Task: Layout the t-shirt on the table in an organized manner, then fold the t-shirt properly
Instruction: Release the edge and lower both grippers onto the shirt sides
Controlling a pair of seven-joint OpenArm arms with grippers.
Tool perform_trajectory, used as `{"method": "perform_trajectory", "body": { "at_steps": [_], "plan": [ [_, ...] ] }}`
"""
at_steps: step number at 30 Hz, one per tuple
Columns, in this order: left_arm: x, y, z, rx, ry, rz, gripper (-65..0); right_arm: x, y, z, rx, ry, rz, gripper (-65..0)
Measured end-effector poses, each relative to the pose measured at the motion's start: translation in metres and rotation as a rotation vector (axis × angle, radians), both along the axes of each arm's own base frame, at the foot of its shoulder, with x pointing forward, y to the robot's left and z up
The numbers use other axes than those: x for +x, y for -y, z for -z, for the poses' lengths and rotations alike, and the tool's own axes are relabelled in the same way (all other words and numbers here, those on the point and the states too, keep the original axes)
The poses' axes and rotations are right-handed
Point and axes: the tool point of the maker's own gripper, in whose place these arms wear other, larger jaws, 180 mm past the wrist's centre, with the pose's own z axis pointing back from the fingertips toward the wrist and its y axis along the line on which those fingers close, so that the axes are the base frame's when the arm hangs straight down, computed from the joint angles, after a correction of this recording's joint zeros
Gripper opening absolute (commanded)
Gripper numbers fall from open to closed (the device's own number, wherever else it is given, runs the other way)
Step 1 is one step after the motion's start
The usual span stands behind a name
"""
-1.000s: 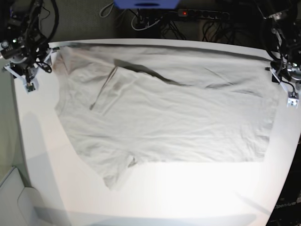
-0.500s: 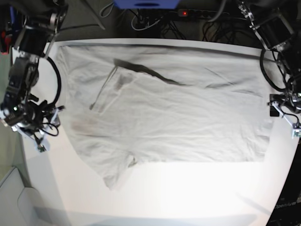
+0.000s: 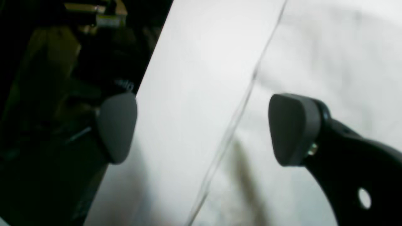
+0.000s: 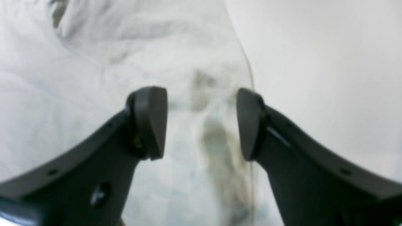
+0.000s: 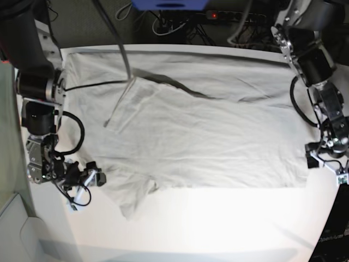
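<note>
- The left claw (image 3: 201, 128) stands spread wide and holds nothing; the t-shirt (image 5: 196, 136) has its edge running between the pads, with bare desk (image 5: 218, 224) under the outer pad's side.
- The right claw (image 4: 201, 122) is parted, also empty, and hangs over the shirt's border, with cloth beneath and inward and desk outward.
- Risk, as I judge it: closing here may pinch only one thin layer or miss the hem altogether, because each claw straddles the very edge.
- A second risk: uneven pulls could drag the spread shirt askew or deepen the creased flap near its far side.
- Count: one t-shirt, one desk, two claws.
</note>
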Motion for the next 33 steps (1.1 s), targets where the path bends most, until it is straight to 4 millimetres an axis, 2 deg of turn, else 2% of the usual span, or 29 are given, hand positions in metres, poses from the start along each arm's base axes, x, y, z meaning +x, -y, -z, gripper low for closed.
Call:
{"method": "perform_trajectory", "body": {
  "at_steps": [6, 12, 20, 26, 29, 33],
  "plan": [
    [0.009, 0.006, 0.017, -0.059, -0.041, 0.001, 0.0, 0.012, 0.001, -0.011, 0.045, 0.099, 0.031, -29.4],
    [0.027, 0.006, 0.003, -0.055, 0.026, 0.016, 0.0, 0.012, 0.016, -0.014, 0.037, 0.128, 0.052, -29.4],
    [0.014, 0.012, 0.039, -0.069, -0.009, 0.036, 0.0, -0.025, 0.027, 0.029, 0.029, 0.069, 0.073, -29.4],
    [0.012, 0.016, 0.055, -0.087, -0.019, 0.047, 0.0, -0.029, 0.024, 0.033, 0.042, 0.077, 0.074, -30.3],
    [0.007, 0.017, 0.066, -0.105, -0.046, 0.044, 0.0, -0.032, 0.017, 0.038, 0.025, 0.079, 0.037, -37.1],
    [0.011, 0.021, 0.076, -0.12, -0.023, 0.059, 0.0, -0.035, 0.004, 0.042, 0.001, 0.07, -0.022, -55.3]
  ]
}}
